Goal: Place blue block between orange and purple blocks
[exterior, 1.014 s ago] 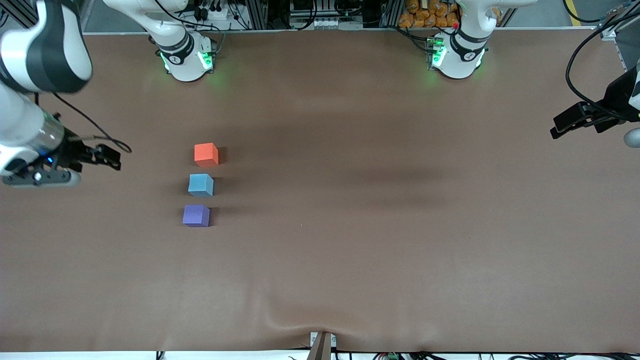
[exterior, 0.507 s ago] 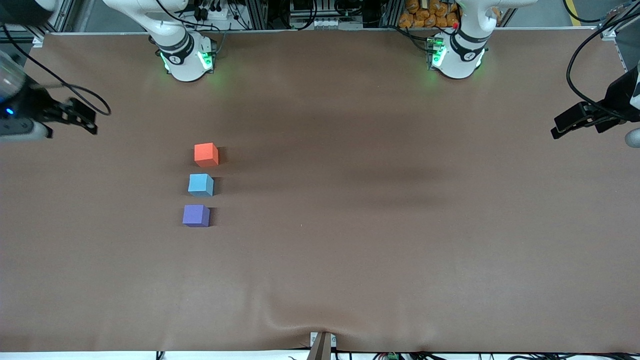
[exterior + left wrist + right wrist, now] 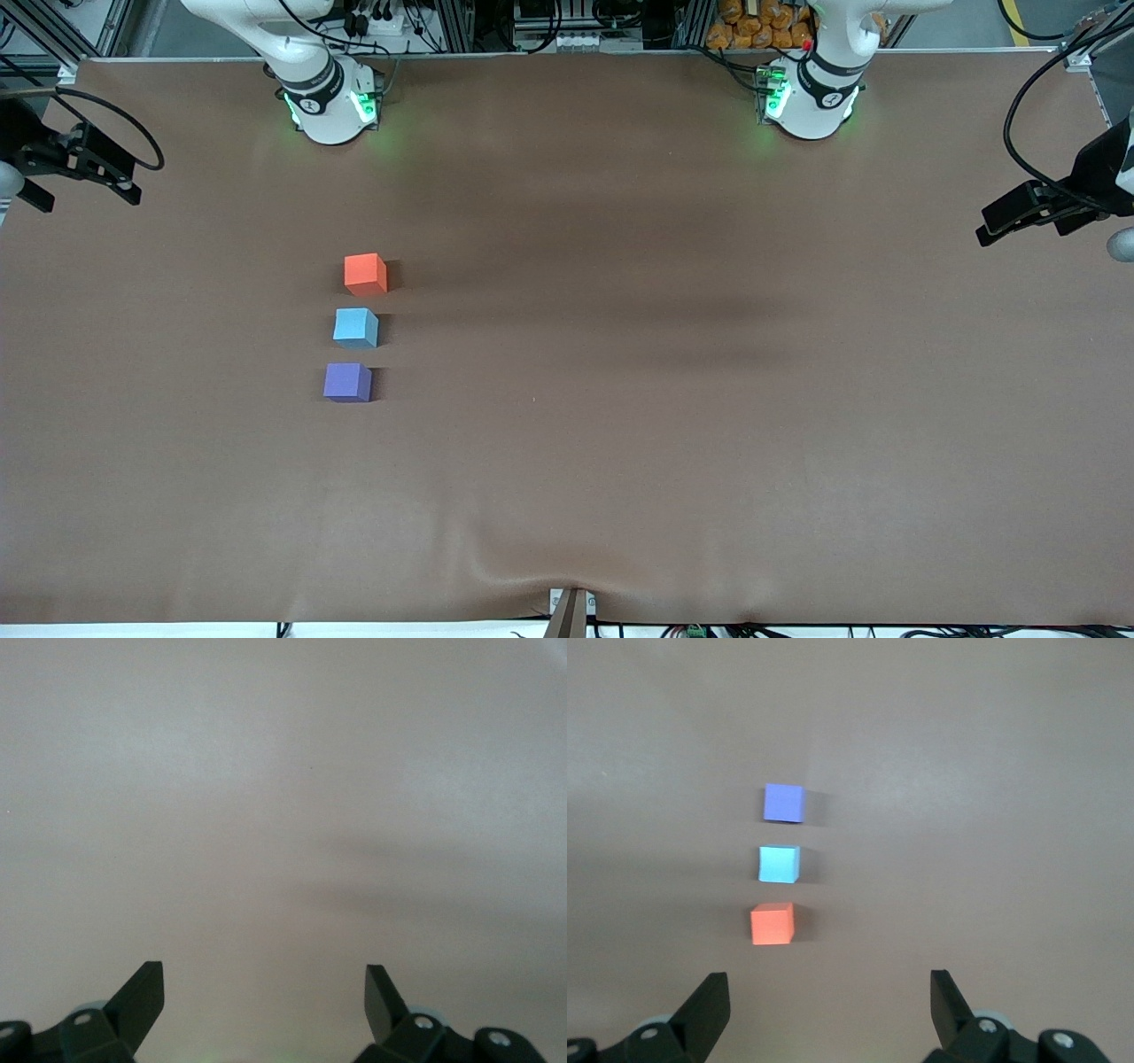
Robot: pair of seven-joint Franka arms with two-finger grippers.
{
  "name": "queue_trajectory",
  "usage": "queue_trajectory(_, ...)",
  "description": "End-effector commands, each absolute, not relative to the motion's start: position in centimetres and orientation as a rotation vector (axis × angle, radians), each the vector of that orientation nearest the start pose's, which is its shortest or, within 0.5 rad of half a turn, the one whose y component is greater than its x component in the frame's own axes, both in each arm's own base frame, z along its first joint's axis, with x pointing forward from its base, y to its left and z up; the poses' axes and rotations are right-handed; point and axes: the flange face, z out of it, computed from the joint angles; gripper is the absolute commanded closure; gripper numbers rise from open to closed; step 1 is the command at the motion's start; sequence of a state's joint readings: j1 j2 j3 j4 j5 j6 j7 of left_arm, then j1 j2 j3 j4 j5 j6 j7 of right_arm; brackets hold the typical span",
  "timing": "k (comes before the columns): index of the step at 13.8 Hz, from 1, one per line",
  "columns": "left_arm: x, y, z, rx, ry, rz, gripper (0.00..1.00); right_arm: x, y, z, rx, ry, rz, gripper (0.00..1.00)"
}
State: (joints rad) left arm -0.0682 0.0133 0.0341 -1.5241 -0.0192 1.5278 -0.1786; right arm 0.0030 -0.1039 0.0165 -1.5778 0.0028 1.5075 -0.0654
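The blue block (image 3: 356, 327) sits left of centre in the front view, between the orange block (image 3: 365, 273) above and the purple block (image 3: 347, 382) below. It looks light and stiff; grip opposite flat sides. The right gripper (image 3: 824, 1005) and the left gripper (image 3: 264, 1001) hang open, holding nothing.

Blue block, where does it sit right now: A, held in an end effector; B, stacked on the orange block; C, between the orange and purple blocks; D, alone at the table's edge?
C: the blue block rests on the table in line between the orange block and the purple block, touching neither.
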Motion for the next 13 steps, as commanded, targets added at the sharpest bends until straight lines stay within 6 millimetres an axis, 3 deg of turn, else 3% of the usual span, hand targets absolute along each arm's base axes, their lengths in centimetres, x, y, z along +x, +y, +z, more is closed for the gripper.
queue_trajectory(1,55.1,-2.5,63.5,-3.152,-0.202,0.027,0.0,51.8,0.8,67.6,-3.078,-0.048,-0.046,0.0)
queue_trajectory(5,54.1,-4.6,63.6,-3.149,-0.156,0.044,0.0,52.1,1.0,67.0,-3.072,-0.057,0.015,0.0)
queue_trajectory(13,53.6,-4.5,65.7,-3.153,-0.121,0.039,0.0,51.9,1.7,66.5,-3.066,-0.033,0.067,0.0)
